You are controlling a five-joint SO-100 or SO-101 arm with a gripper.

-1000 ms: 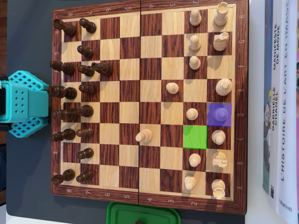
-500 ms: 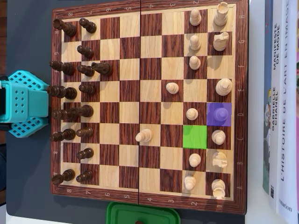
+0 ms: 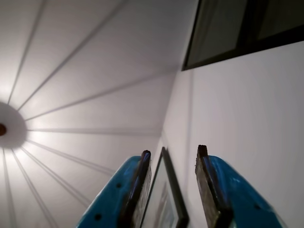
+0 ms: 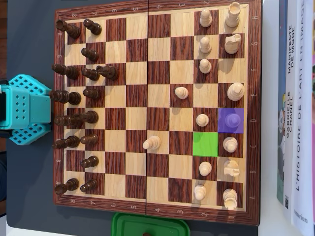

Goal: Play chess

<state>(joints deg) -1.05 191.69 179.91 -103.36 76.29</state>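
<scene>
In the overhead view the wooden chessboard (image 4: 123,8) lies flat. Dark pieces (image 4: 74,98) crowd its left two files. Light pieces (image 4: 216,59) stand on the right side. One light piece (image 4: 151,143) is out at mid-board and a light pawn (image 4: 181,92) stands ahead of its row. One square is tinted purple (image 4: 230,120) and another green (image 4: 205,144); the purple one holds a piece, the green one is bare. The teal arm (image 4: 27,109) sits off the board's left edge. In the wrist view my gripper (image 3: 174,151) points up at the ceiling, open, with nothing between its blue fingers (image 3: 135,190).
Books (image 4: 295,108) lie along the board's right side, and a green container (image 4: 150,226) sits at its lower edge. The wrist view shows a white ceiling, a wall, a framed picture (image 3: 172,190) and a dark window (image 3: 237,28).
</scene>
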